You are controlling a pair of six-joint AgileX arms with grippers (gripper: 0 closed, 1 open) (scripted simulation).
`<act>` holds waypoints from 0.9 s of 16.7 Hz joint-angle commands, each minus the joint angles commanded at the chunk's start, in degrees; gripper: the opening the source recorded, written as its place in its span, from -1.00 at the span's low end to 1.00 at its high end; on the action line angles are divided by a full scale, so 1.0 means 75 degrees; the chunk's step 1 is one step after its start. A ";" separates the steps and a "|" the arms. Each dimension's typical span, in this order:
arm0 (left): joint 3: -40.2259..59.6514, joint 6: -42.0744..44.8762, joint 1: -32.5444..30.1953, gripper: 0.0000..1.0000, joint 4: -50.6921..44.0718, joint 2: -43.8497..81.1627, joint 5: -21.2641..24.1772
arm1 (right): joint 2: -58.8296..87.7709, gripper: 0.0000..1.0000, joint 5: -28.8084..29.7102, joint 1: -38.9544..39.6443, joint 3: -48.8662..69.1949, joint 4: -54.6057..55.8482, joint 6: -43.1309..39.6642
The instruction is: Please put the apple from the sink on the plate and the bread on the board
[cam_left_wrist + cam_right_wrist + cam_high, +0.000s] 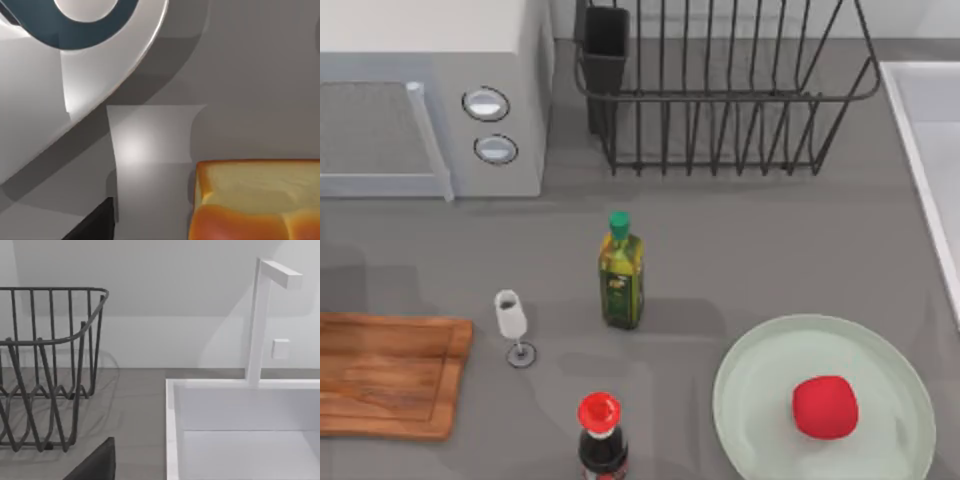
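Apple (825,406) rests on plate (760,370); bread (255,200) sits off the empty board (390,375), so a misjudged grasp risks nudging it; either claw's state cannot be told.

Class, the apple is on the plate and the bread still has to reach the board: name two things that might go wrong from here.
1. The wine glass stands just beside the board; an arm crossing there might topple it.
2. The bread lies beside a pale upright object in the left wrist view, which may crowd the grasp.
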 joint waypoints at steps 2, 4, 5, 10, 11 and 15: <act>0.0000 0.0000 0.0000 0.70 0.0000 0.0000 0.0000 | 0.0000 1.00 0.0000 0.0000 0.0000 0.0000 0.0000; 0.0000 0.0000 0.0000 0.40 0.0000 0.0000 0.0000 | 0.0000 1.00 0.0000 0.0000 0.0000 0.0000 0.0000; 0.0000 0.0000 0.0000 0.25 0.0000 0.0000 0.0000 | 0.0000 1.00 0.0000 0.0000 0.0000 0.0000 0.0000; 0.0000 0.0000 0.0000 -0.51 0.0000 0.0000 0.0000 | 0.0000 1.00 0.0000 0.0000 0.0000 0.0000 0.0000; 0.0000 0.0000 0.0000 -0.66 0.0000 0.0000 0.0000 | 0.0000 1.00 0.0000 0.0000 0.0000 0.0000 0.0000; 0.0000 0.0000 0.0000 -1.00 0.0000 0.0000 0.0000 | 0.0000 1.00 0.0000 0.0000 0.0000 0.0000 0.0000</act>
